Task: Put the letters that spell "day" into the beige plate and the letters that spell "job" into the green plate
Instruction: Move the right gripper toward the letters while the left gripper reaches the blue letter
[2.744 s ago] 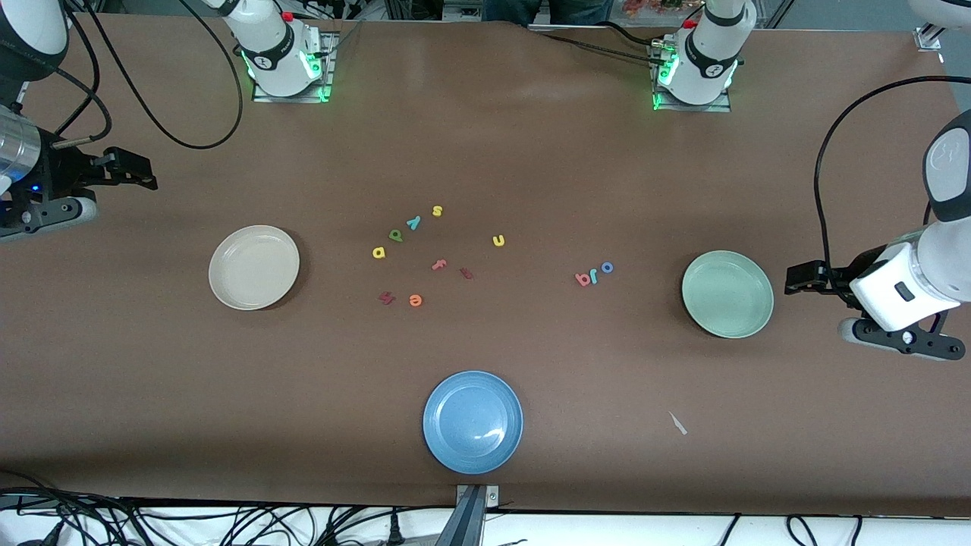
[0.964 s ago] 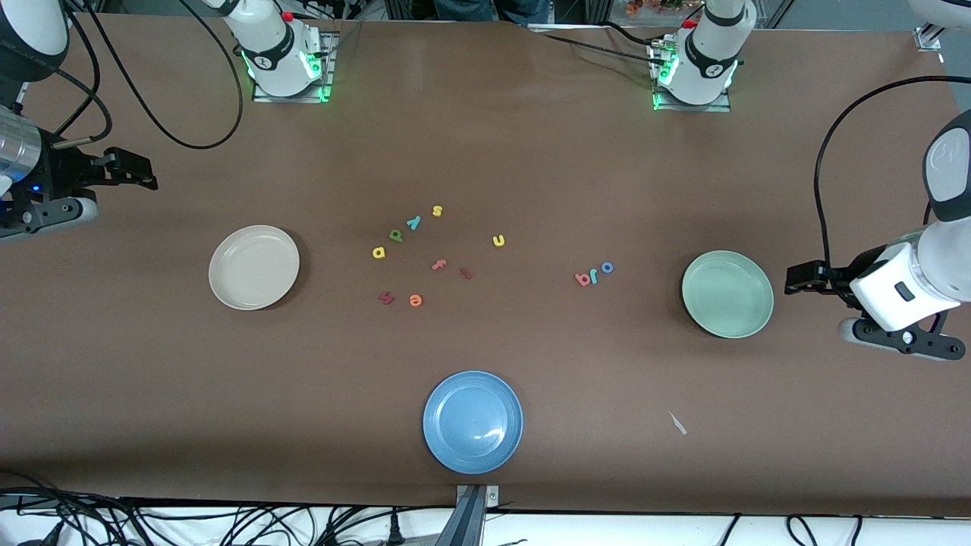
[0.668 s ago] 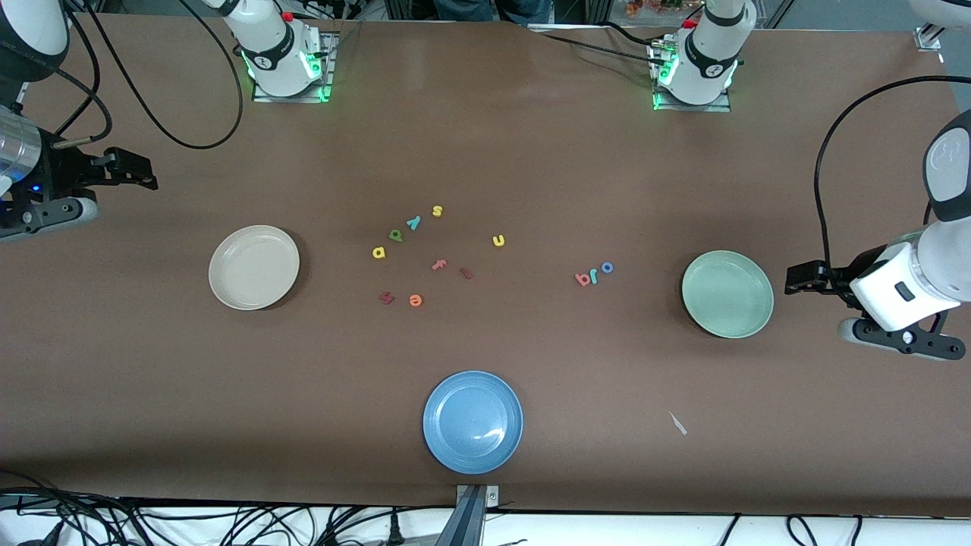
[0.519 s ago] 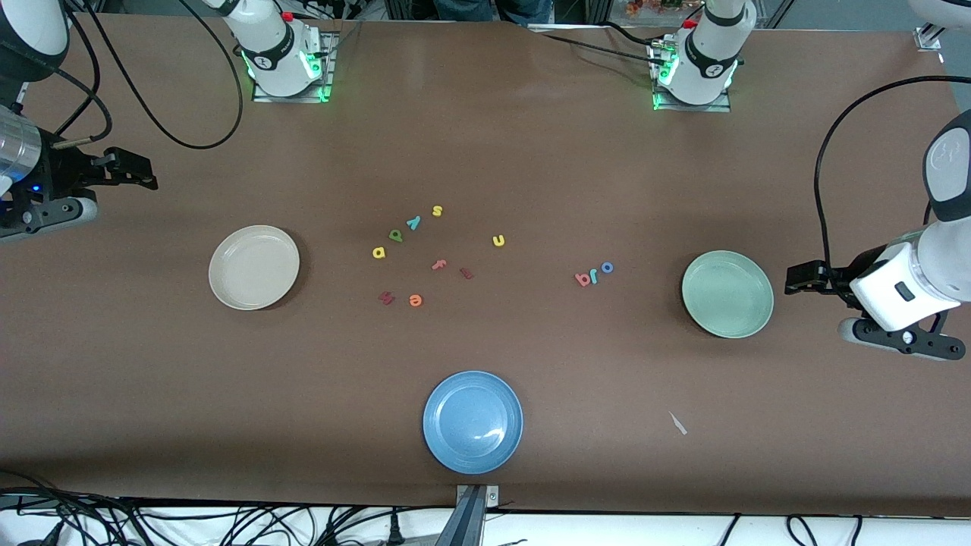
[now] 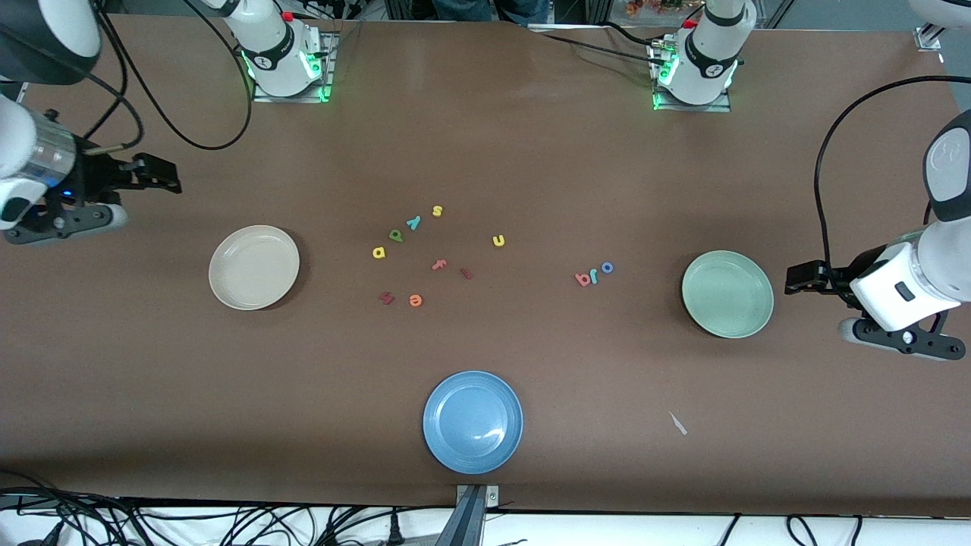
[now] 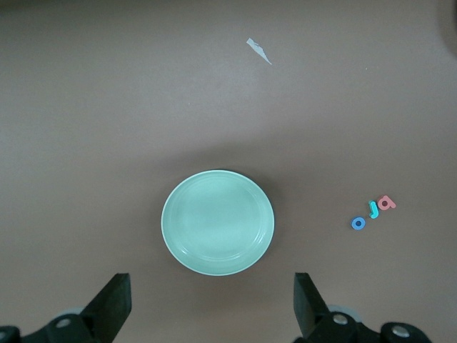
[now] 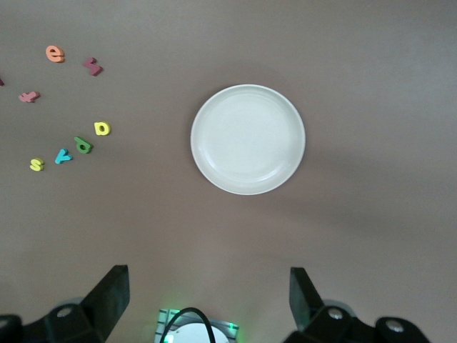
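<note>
The left pincer (image 5: 796, 277) hung spread wide and empty beside the green plate (image 5: 727, 294), and the right pincer (image 5: 163, 176) hung spread wide near the beige plate (image 5: 253, 267). The green d (image 5: 396, 235), yellow a (image 5: 378, 252) and teal y (image 5: 413, 222) lay on the worktop (image 5: 531, 152) between the plates. The red b (image 5: 582, 279), teal j (image 5: 595, 276) and blue o (image 5: 607, 267) lay close together, nearer the green plate.

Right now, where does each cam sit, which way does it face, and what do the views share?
Front view: high across the table, facing both bases; shows both arms, right tool near the beige plate, left tool by the green plate.
Left wrist view: on the left wrist, looking down at the green plate; own open fingers show.
Right wrist view: on the right wrist, looking down at the beige plate; own open fingers show.
Shared: the beige and green plates each show in front plus one wrist view.
</note>
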Robot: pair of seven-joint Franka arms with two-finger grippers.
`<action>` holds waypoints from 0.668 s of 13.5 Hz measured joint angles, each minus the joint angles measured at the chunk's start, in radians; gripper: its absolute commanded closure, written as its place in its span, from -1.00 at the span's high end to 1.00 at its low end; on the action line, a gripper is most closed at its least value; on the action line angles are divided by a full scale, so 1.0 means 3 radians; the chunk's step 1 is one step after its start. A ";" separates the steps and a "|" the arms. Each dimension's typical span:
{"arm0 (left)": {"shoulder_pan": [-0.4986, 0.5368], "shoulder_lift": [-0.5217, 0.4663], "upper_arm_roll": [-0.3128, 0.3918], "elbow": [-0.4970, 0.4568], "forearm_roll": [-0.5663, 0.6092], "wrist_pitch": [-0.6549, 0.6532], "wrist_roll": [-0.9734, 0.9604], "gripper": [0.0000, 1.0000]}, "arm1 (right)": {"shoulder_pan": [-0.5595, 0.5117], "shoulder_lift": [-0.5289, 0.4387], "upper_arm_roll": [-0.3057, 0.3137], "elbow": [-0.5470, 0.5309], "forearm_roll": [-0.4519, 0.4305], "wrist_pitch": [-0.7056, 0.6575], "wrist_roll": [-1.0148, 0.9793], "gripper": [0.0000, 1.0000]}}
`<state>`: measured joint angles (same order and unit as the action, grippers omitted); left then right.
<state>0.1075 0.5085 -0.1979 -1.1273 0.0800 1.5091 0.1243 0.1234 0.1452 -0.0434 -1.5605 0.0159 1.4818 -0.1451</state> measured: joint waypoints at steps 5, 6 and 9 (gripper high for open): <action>-0.0006 -0.0002 -0.0012 0.0000 0.0000 0.0000 0.0000 1.00 | 0.0345 0.0372 0.0006 -0.0001 0.0222 0.0467 0.0400 0.99; -0.0007 -0.0002 -0.0016 0.0000 -0.0007 0.0000 0.0000 1.00 | 0.0438 0.0438 0.0007 0.0000 0.0222 0.0550 0.0499 0.99; -0.0022 0.0001 -0.0033 -0.0050 -0.0032 -0.0006 0.0000 1.00 | 0.0584 0.0593 0.0007 0.0000 0.0222 0.0691 0.0623 0.99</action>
<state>0.1008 0.5088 -0.2076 -1.1423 0.0703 1.5072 0.1243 0.2986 0.3231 -0.0413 -1.5606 0.0824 1.6891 0.0418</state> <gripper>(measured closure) 0.000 0.004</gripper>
